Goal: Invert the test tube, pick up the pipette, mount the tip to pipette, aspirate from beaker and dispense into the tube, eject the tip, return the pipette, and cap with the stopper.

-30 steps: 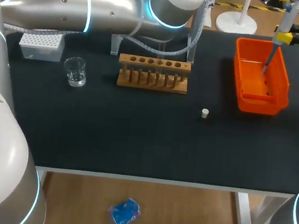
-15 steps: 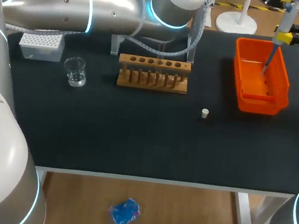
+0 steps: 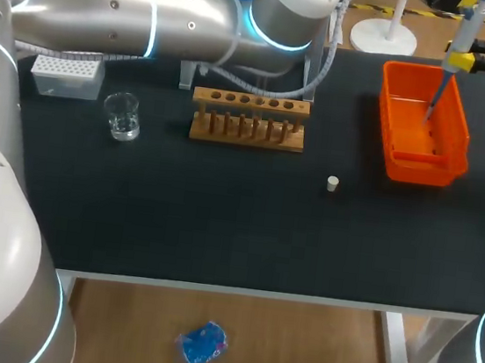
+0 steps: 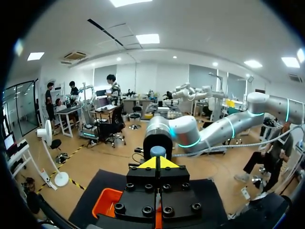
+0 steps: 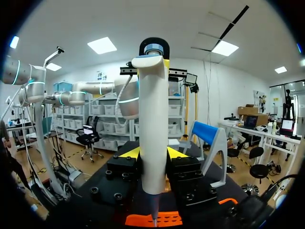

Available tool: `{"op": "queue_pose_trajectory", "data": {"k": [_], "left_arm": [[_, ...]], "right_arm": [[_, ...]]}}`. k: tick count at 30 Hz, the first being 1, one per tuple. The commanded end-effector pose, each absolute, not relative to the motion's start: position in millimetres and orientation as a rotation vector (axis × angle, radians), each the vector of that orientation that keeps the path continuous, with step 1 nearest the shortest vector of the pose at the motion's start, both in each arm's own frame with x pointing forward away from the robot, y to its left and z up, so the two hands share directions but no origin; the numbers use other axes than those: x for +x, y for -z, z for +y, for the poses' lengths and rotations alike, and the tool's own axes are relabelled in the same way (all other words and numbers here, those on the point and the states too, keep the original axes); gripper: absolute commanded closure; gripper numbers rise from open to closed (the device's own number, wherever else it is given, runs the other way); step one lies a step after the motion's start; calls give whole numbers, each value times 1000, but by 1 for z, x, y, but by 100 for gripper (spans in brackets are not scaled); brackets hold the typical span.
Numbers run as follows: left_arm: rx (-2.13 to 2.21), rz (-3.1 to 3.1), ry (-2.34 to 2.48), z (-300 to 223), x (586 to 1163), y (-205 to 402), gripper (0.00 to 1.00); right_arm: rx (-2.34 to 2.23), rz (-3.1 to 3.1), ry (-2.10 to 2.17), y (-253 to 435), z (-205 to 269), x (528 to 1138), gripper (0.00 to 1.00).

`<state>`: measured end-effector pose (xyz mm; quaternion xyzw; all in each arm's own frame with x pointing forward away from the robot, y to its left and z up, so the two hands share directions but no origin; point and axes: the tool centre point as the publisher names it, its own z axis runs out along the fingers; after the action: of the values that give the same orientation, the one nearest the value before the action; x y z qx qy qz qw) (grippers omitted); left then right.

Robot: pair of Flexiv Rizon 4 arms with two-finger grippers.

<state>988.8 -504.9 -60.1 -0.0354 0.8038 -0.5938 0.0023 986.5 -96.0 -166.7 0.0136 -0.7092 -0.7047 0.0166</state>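
Observation:
My right gripper (image 3: 460,59) is shut on the white pipette (image 3: 455,44), held upright over the orange bin (image 3: 404,162) at the table's back right. The pipette's thin lower end reaches down inside the bin. In the right wrist view the pipette (image 5: 153,119) stands between the yellow fingertips (image 5: 129,153), its point just above the orange bin (image 5: 167,220). My left gripper (image 4: 158,163) is shut on nothing, with the bin (image 4: 106,202) below it; in the head view its fingers show at the top edge. The stopper (image 3: 332,184) lies mid-table. The beaker (image 3: 123,116) and tip box (image 3: 67,74) stand at the left.
A wooden test tube rack (image 3: 248,118) stands at the middle back, with a clear pipette stand (image 3: 188,73) behind it under my left arm. The same stand (image 5: 213,143) shows beyond my right gripper.
My left arm has shifted slightly to the right along the back of the table. My right gripper and the pipette have stayed over the bin.

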Motion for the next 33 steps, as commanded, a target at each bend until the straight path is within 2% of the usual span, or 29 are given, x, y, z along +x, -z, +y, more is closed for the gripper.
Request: {"op": "queue_pose_trajectory", "data": {"k": [1, 33], "left_arm": [[-115, 2508, 1886, -506, 988, 67, 100], [-162, 2525, 1906, -509, 987, 85, 100]], "right_arm": [[49, -2202, 2187, 167, -97, 989, 100], [49, -2202, 2187, 167, -97, 989, 100]]}}
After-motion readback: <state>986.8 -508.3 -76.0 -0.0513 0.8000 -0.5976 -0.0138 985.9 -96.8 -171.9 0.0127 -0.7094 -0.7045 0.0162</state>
